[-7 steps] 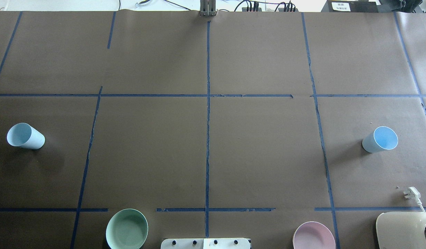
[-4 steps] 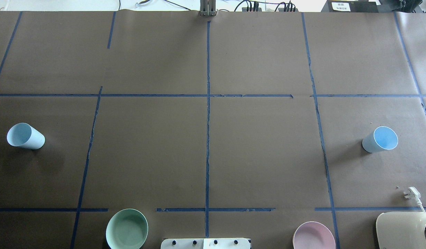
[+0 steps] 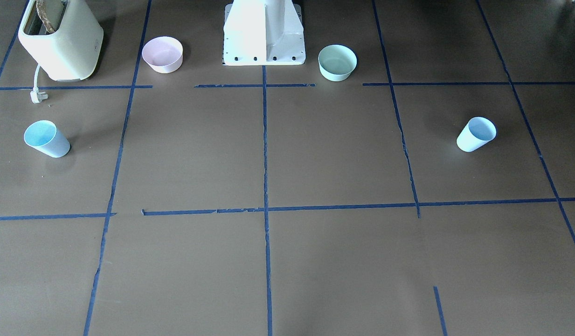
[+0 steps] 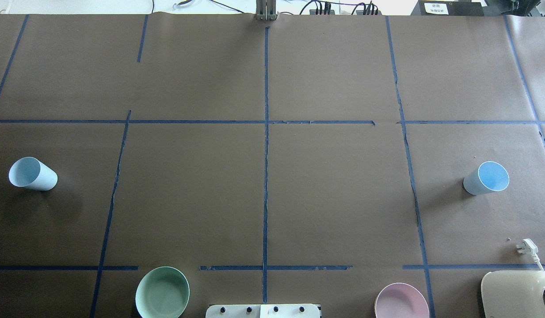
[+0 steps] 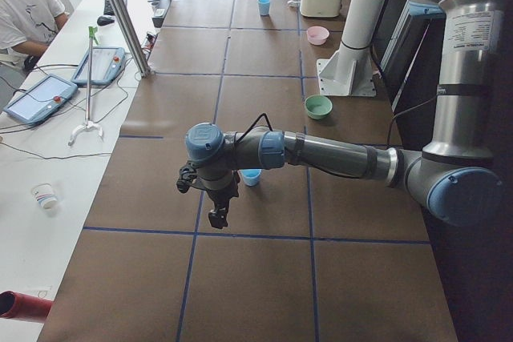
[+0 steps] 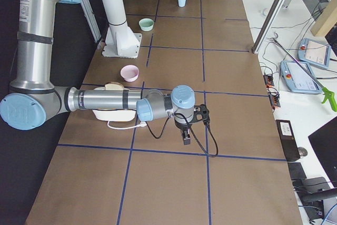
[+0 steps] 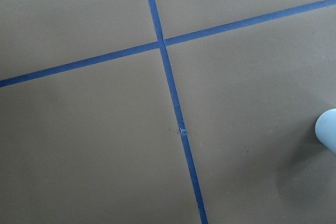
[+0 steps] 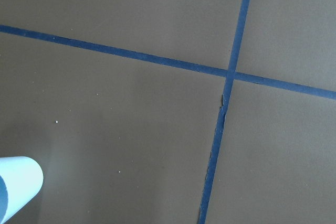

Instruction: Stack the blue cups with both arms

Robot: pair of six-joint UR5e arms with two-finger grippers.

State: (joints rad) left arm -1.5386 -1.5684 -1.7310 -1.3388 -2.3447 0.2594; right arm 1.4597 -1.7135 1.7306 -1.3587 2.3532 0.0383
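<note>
Stacking has not begun: left cup (image 4: 32, 174) stands at the counter's (image 4: 188, 198) 9 o'clock, right cup (image 4: 486, 178) at 3 o'clock, well apart, untouched. Left arm (image 5: 321, 154) and right arm (image 6: 105, 99) hover beside them; whether their fingers (image 5: 217, 215) are open I cannot tell.

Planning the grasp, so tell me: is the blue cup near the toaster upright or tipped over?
Upright: the blue cup stands on its narrow base, mouth open upward, interior visible.
</note>
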